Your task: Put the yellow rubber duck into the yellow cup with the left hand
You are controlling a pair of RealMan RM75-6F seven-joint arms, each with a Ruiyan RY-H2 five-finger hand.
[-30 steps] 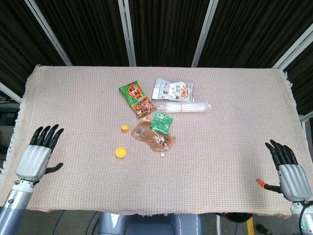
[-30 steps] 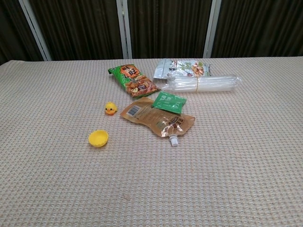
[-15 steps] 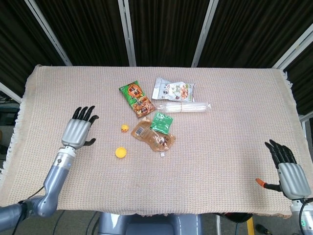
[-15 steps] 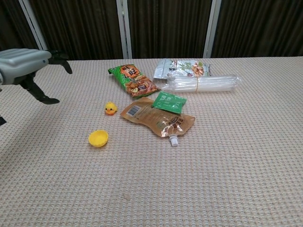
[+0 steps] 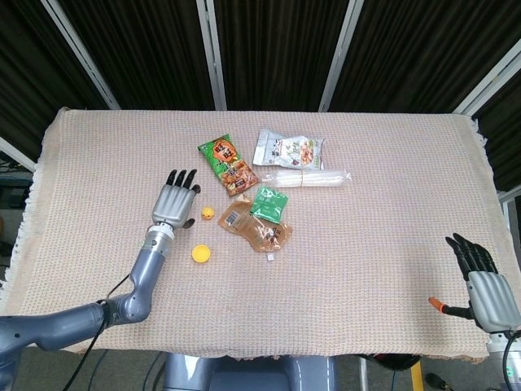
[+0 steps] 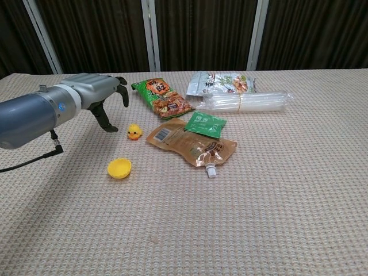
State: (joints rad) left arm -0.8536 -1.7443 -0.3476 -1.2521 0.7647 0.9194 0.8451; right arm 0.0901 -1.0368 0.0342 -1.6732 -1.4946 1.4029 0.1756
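Left hand (image 5: 173,204) hovers beside the small yellow rubber duck (image 5: 208,213), fingers spread, holding nothing

The duck sits on the beige woven tablecloth (image 5: 366,204), just apart from the fingertips, with the shallow yellow cup (image 5: 200,253) nearby; in the chest view the forearm leaves the left hand (image 6: 99,92) in plain view. The right hand (image 5: 485,287), open and empty, hovers at the table's near edge, partly cut off by the frame, beside an orange-tipped object (image 5: 438,305) too small to identify

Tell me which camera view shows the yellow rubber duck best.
The chest view: the yellow rubber duck shows side-on, with head and beak distinguishable, beside the left hand. The head view shows it only as a small yellow-orange blob from above.
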